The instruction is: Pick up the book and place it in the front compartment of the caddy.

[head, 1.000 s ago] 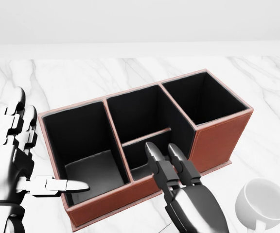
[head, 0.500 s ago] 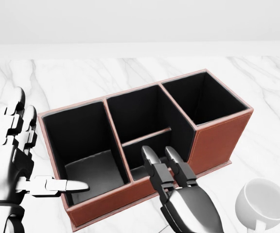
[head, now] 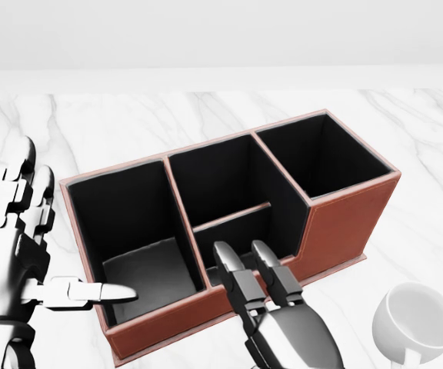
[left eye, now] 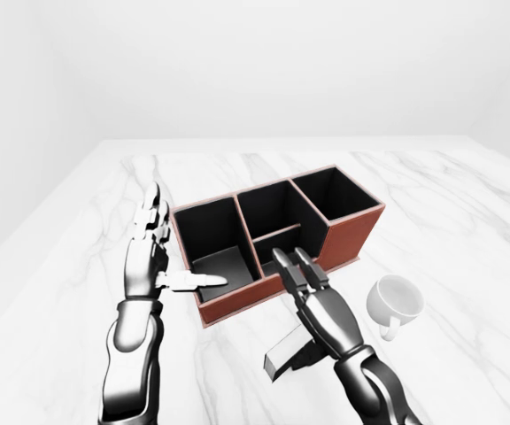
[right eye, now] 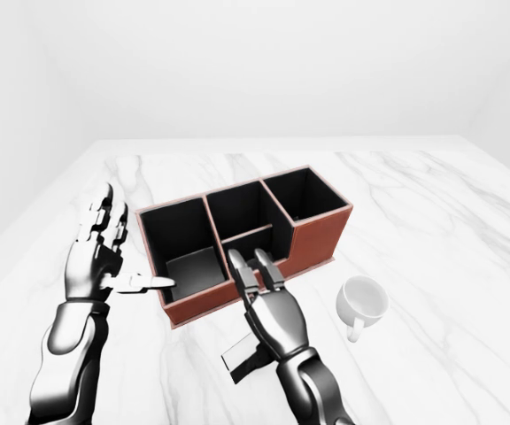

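The red-brown caddy (head: 346, 223) with black cells stands at the middle of the marble table. Its middle cell is split by a divider, and the small lower cell (head: 244, 231) lies just above my right hand. My right hand (head: 241, 250) points two straight fingers at that cell's lower rim; its thumb is hidden. The white book (left eye: 289, 351) with a black side lies tilted under that hand's palm in the eye views; whether it is gripped does not show. My left hand (head: 75, 231) stands open to the left of the caddy, thumb reaching over the left cell's lower corner.
A white mug (head: 414, 319) stands on the table to the right of my right hand, below the caddy's right end. The white marble table (left eye: 432, 190) ends at an edge on the left (left eye: 51, 212) of the eye views.
My right hand has drawn back down and a little left in the head view, away from the small cell. My left hand has shifted slightly left and up. The caddy has not moved.
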You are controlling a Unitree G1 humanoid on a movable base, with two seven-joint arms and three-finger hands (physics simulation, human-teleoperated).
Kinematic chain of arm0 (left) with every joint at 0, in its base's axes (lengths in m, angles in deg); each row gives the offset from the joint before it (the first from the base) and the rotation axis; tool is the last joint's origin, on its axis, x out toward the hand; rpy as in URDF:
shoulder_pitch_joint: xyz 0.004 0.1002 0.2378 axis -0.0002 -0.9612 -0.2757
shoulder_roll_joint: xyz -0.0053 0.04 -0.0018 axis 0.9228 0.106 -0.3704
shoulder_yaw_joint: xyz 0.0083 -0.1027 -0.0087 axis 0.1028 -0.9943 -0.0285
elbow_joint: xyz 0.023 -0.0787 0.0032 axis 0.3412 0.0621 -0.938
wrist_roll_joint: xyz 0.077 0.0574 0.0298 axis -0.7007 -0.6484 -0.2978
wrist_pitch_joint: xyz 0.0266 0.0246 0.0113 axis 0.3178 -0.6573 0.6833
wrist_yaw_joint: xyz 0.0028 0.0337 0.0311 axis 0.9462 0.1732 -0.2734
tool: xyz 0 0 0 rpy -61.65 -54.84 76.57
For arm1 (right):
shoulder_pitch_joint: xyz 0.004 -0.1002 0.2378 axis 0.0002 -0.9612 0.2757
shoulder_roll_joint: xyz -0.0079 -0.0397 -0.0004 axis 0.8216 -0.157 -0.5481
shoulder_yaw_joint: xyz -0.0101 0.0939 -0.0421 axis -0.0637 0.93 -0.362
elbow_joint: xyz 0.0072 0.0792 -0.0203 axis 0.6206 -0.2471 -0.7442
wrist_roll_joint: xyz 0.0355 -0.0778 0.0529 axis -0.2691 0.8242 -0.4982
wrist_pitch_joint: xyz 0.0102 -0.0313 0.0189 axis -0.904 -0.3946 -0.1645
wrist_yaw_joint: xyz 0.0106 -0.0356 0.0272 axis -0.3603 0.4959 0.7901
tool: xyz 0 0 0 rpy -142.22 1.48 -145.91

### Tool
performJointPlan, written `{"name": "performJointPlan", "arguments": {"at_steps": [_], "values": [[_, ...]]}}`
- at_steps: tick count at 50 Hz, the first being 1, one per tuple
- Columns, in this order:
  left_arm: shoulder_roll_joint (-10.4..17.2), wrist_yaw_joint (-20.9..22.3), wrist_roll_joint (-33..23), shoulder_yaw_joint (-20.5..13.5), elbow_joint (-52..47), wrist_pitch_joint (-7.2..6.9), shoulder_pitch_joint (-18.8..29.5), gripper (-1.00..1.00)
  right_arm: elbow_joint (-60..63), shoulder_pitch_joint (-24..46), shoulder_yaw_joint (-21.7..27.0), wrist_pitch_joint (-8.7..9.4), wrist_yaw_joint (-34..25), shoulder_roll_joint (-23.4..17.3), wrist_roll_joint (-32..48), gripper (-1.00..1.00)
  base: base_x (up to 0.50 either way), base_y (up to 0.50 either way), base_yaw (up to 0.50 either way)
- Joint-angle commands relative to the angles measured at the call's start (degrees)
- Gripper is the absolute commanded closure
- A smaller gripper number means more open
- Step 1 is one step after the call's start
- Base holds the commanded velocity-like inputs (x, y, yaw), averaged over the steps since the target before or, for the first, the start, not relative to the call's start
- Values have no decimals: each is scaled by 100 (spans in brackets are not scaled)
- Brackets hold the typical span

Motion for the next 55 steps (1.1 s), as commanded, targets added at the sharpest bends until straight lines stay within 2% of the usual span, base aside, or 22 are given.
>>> {"name": "performJointPlan", "arguments": {"at_steps": [1,12,13,19,37,55], "values": [[57,29,51,-117,-30,0,77,-100,-39,-103,-155,0,150,-84,72,-100,0,0,0],[118,67,75,-227,-58,0,149,-100,-174,-106,-277,0,296,-124,159,-100,0,0,0],[163,86,97,-296,-92,0,190,-100,-491,-34,-326,0,522,-124,242,-100,0,0,0],[194,118,94,-353,-90,0,218,-100,-745,0,-395,0,718,-128,323,-100,0,0,0],[293,216,125,-534,-184,0,319,-100,83,-384,-597,0,332,-310,345,-100,0,0,0],[313,209,141,-568,-159,0,347,-100,-1244,-12,-643,0,1145,-244,530,-100,0,0,0]]}}
